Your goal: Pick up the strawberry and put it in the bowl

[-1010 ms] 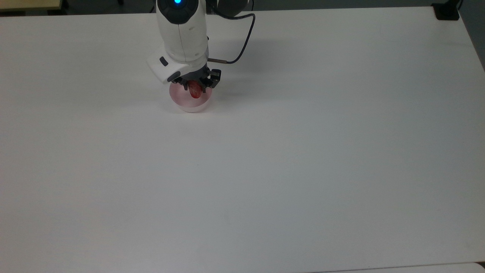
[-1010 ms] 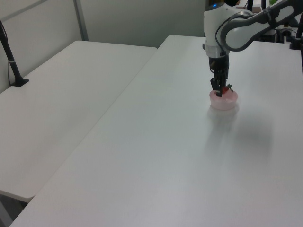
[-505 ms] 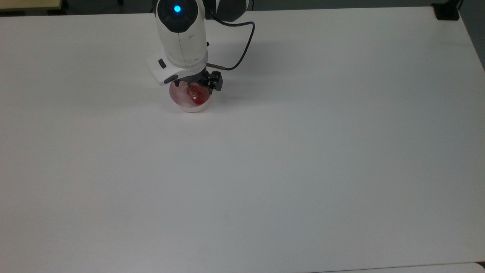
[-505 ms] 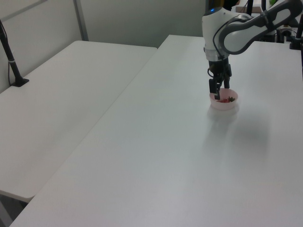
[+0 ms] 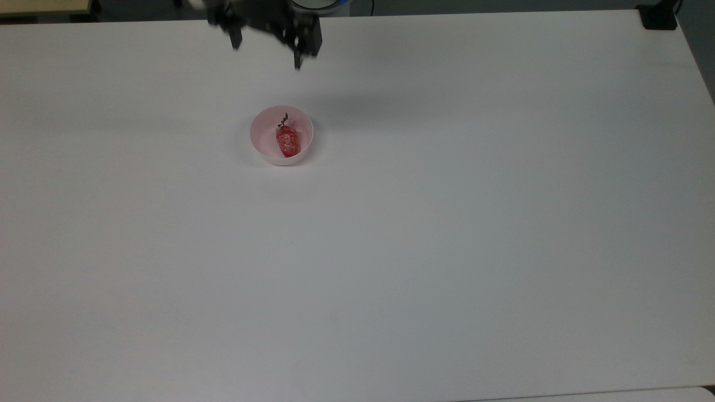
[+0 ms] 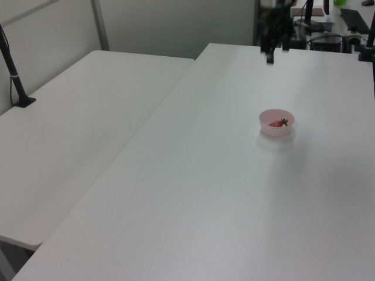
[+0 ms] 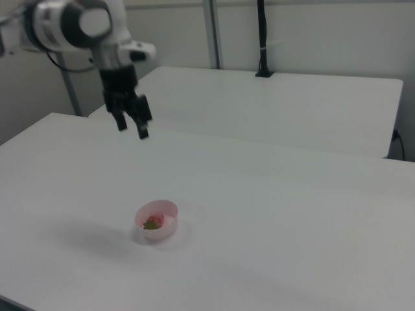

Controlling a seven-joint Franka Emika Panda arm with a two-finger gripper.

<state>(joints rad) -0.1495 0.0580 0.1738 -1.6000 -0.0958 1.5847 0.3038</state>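
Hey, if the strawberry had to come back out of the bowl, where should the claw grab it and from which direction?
Probably from straight above, closing across the narrow red body of the strawberry. It lies on its side in the bowl, stem toward the top view's upper edge, and the walls block any sideways approach. The thin stem looks too slight to hold. The claw is open, raised well clear.

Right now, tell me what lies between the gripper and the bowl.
Nothing: in the top view, only bare white table separates the open gripper from the bowl, which holds the strawberry.
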